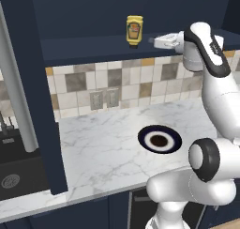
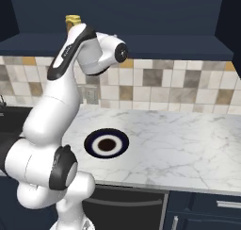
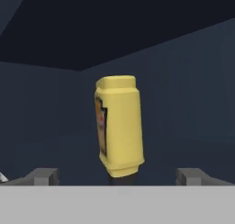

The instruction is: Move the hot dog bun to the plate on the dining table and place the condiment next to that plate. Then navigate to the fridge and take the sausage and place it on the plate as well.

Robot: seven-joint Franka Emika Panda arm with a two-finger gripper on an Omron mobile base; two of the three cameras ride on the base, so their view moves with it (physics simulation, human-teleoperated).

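The condiment (image 1: 134, 30), a squat yellow squeeze bottle with an orange-red label, stands on a dark navy shelf (image 1: 93, 47) above the counter. Its top peeks over my arm in the right base view (image 2: 72, 20). My gripper (image 1: 153, 41) hangs level with the bottle, just to its right and apart from it. Through the hand camera, the condiment (image 3: 119, 126) sits ahead between the spread fingertips (image 3: 43, 175), with the gripper (image 3: 118, 175) open and holding nothing. The hot dog bun, the dining table, the fridge and the sausage are out of view.
A navy-rimmed plate with a white ring around a dark brown centre (image 1: 160, 140) (image 2: 107, 144) lies on the marble counter (image 1: 103, 148) below the shelf. A tiled backsplash (image 1: 117, 87) runs behind it. A dark navy upright panel (image 1: 44, 110) and a black sink (image 1: 14, 176) stand at the left.
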